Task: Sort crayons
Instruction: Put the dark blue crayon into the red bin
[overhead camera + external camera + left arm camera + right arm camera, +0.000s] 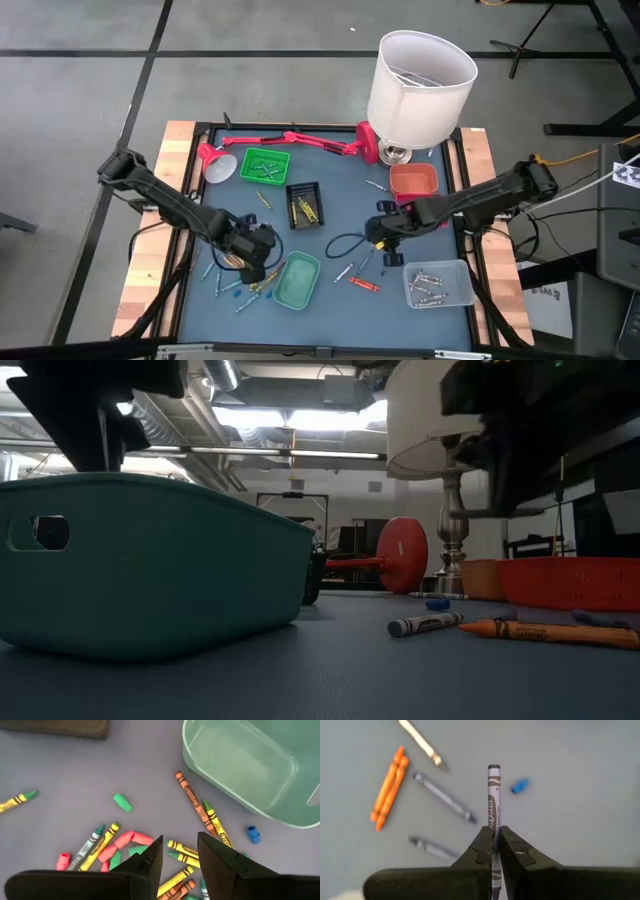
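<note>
the right gripper (pixel 495 845) is pinched tight on a grey crayon (pixel 493 795) that sticks straight out past its tips, up above the mat beside the clear tray (pixel 440 283), its nearest tray, while the left gripper (pixel 180 852) waits open over loose crayons.

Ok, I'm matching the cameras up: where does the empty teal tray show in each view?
High view: teal tray at bottom centre, just right of the left gripper.
Low view: fills the left half.
Left wrist view: upper right corner.
Right wrist view: not in it.
Shared landmark: the white-shaded lamp, seen in the high and low views.
</note>
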You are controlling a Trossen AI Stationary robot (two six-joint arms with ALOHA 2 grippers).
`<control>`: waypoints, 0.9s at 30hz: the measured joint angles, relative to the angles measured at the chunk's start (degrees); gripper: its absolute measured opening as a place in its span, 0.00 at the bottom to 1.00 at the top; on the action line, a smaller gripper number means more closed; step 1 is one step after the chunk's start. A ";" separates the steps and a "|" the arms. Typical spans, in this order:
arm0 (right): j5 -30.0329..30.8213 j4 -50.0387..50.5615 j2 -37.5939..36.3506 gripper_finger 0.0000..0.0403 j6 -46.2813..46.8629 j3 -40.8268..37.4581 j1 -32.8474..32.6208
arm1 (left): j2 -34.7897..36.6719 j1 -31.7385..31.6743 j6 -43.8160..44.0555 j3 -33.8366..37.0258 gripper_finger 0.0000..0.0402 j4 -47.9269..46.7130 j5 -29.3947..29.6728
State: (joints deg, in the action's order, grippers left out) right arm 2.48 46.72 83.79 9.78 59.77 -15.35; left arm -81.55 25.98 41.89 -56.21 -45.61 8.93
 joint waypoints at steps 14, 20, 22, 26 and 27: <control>7.71 17.99 -9.40 0.04 5.30 -5.77 0.00 | -1.10 0.00 2.94 0.00 0.26 0.15 -0.04; 14.01 20.68 -9.72 0.04 7.87 -8.46 0.00 | -1.08 0.00 4.88 0.00 0.26 0.07 -0.03; 14.85 20.83 -9.72 0.04 8.43 -9.79 0.00 | -1.08 0.01 6.17 0.00 0.26 0.02 -0.04; 14.97 20.76 -9.70 0.04 8.41 -12.52 0.00 | -1.08 0.53 9.52 0.00 0.26 -0.01 -0.03; 14.97 20.74 -9.70 0.04 8.41 -13.17 0.00 | -1.08 0.75 10.56 0.00 0.26 -0.01 -0.02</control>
State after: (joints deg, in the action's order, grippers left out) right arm 17.45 67.45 74.08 18.20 46.60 -15.35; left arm -82.63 26.72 52.45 -56.21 -45.63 8.91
